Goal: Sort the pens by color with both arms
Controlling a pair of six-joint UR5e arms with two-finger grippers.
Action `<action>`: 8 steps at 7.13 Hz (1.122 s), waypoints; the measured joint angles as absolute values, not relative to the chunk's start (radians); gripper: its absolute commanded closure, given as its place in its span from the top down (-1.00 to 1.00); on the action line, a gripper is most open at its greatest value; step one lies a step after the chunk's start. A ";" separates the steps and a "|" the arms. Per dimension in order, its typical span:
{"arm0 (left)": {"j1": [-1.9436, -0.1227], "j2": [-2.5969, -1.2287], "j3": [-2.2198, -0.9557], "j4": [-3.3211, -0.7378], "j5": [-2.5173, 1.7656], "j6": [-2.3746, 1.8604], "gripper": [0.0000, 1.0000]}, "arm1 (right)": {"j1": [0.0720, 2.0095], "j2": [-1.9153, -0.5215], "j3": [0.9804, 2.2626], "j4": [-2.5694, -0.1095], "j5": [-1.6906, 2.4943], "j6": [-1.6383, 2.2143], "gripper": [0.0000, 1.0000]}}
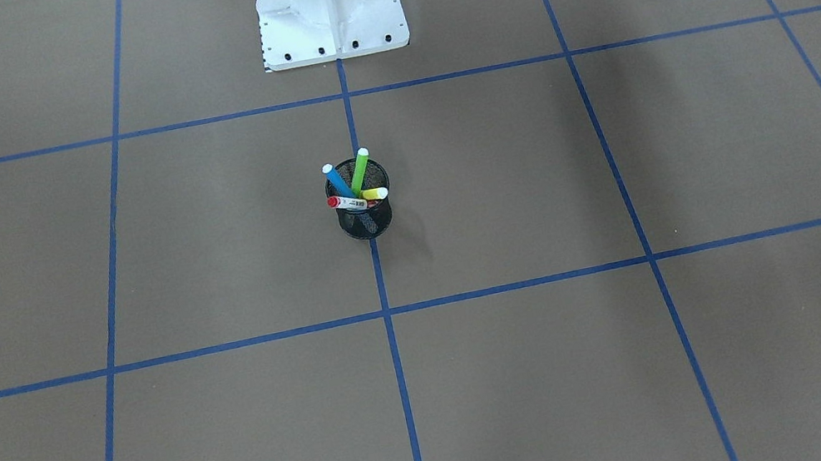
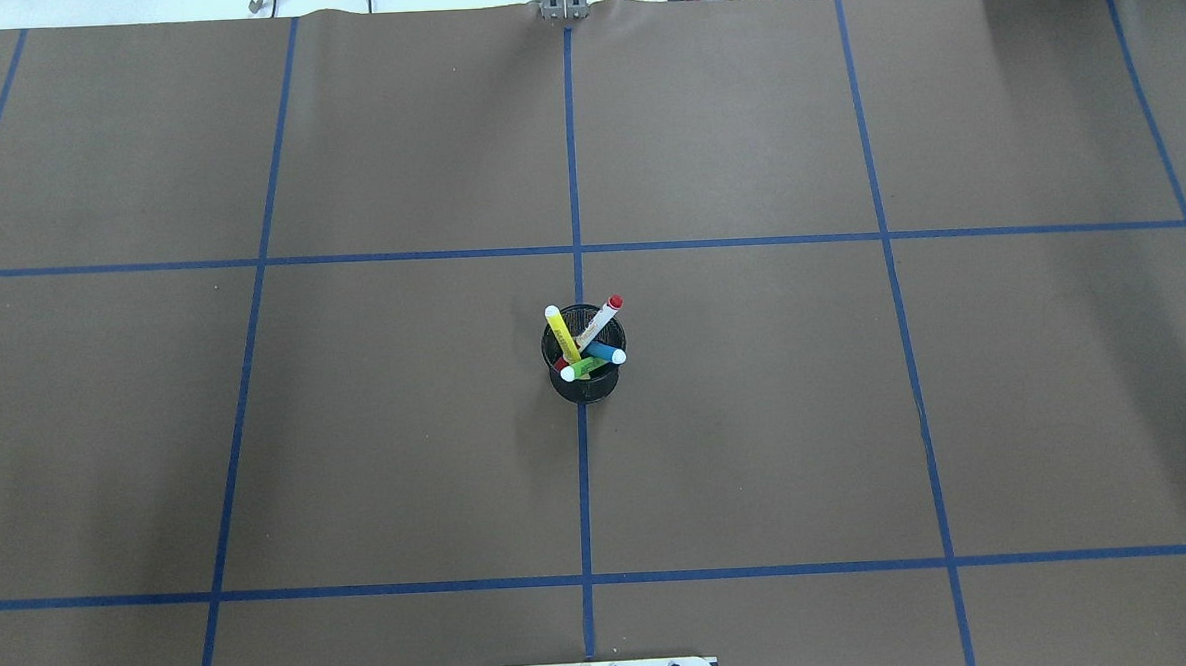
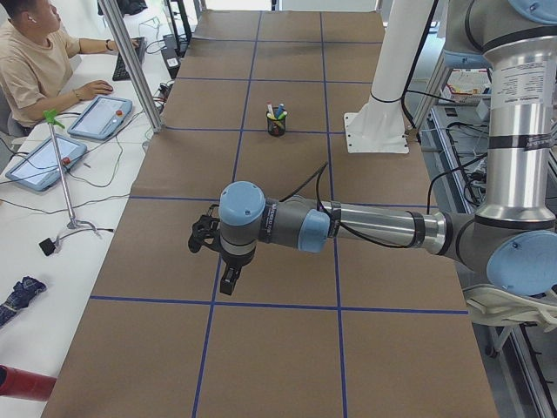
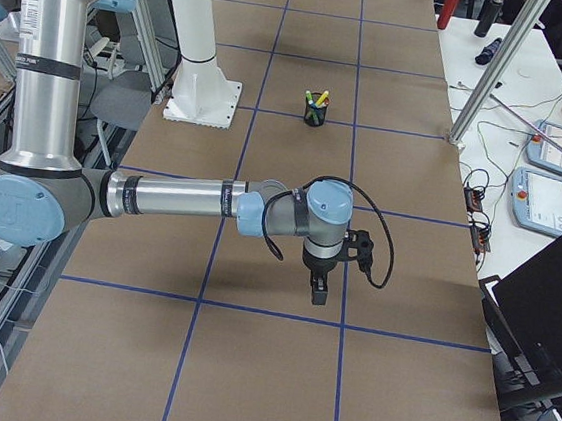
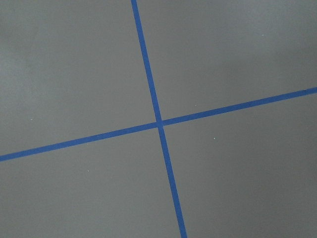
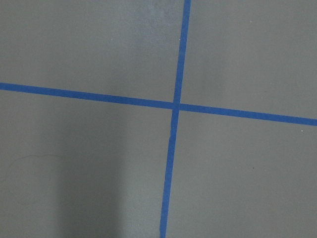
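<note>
Four pens stand together in a black mesh cup point(image 2: 583, 385) at the table's middle: a yellow pen point(image 2: 562, 336), a white-barrelled pen with red caps point(image 2: 602, 320), a blue pen point(image 2: 606, 352) and a light green pen point(image 2: 583, 368). The cup also shows in the front-facing view point(image 1: 367, 221). My left gripper point(image 3: 228, 283) hangs over the table far from the cup, seen only in the exterior left view. My right gripper point(image 4: 318, 295) hangs likewise at the other end, seen only in the exterior right view. I cannot tell whether either is open or shut. Both wrist views show only table.
Brown table paper with a blue tape grid point(image 2: 575, 249). The white base stand point(image 1: 328, 0) is at the robot's edge. An operator point(image 3: 39, 61), tablets and cables lie along the table's far side. Metal posts point(image 3: 135, 65) stand at that edge.
</note>
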State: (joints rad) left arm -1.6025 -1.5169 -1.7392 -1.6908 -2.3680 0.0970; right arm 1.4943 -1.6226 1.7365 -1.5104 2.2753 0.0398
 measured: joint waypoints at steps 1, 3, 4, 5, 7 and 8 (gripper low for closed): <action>-1.602 -1.532 -1.739 -1.728 -2.369 0.096 1.00 | 1.494 -1.615 1.753 -1.490 2.275 0.041 1.00; -1.601 -1.556 -1.733 -1.832 -2.371 0.096 1.00 | 1.494 -1.609 1.764 -1.376 2.278 0.054 1.00; -1.600 -1.563 -1.735 -1.857 -2.374 0.097 1.00 | 1.494 -1.604 1.765 -1.339 2.281 0.080 1.00; -1.600 -1.569 -1.738 -1.875 -2.376 0.099 1.00 | 1.494 -1.593 1.763 -1.319 2.282 0.100 1.00; -1.598 -1.581 -1.741 -1.985 -2.376 0.086 1.00 | 1.491 -1.560 1.775 -1.307 2.285 0.114 0.97; -1.585 -1.593 -1.742 -2.053 -2.375 0.039 1.00 | 1.479 -1.532 1.787 -1.305 2.294 0.120 0.97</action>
